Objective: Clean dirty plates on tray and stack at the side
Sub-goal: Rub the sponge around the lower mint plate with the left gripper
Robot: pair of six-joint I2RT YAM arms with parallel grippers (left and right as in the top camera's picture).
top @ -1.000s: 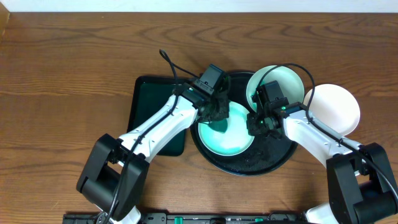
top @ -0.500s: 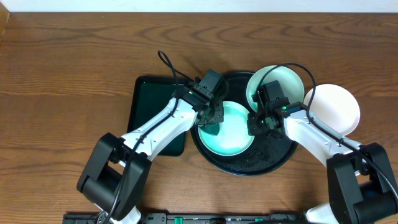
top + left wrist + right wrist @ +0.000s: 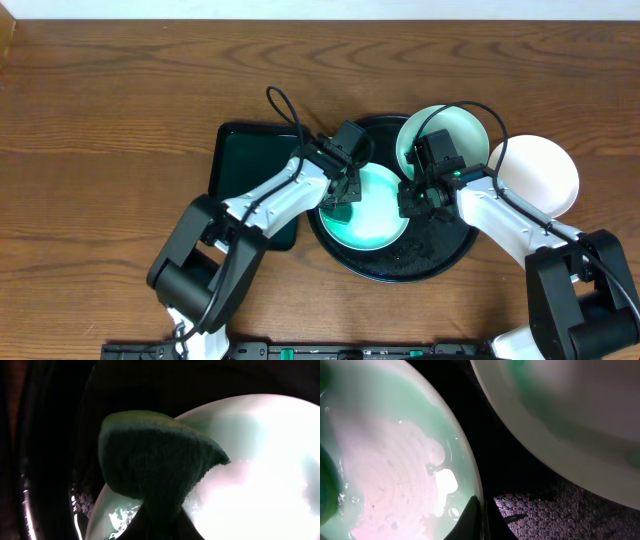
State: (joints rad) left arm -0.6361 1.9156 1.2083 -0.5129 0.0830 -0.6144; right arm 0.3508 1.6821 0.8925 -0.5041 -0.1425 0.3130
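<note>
A wet mint plate (image 3: pixel 372 215) lies in the black round tray (image 3: pixel 440 245). My left gripper (image 3: pixel 343 186) is shut on a dark green sponge (image 3: pixel 335 199) and presses it on the plate's left part. In the left wrist view the sponge (image 3: pixel 155 460) covers the plate's (image 3: pixel 260 470) edge. My right gripper (image 3: pixel 412 200) is shut on the plate's right rim, and in the right wrist view its fingers (image 3: pixel 482 515) pinch that rim (image 3: pixel 470 475). A second plate (image 3: pixel 450 135) leans on the tray's far right rim. A third, white plate (image 3: pixel 540 175) lies on the table to the right.
A dark green rectangular tray (image 3: pixel 240 175) lies left of the black tray, under my left arm. The black tray's floor (image 3: pixel 560 515) is wet and speckled. A black cable (image 3: pixel 280 105) loops above the left wrist.
My left arm has shifted and the sponge has slid a little left and towards me across the mint plate. My right gripper and the plates have not moved.
</note>
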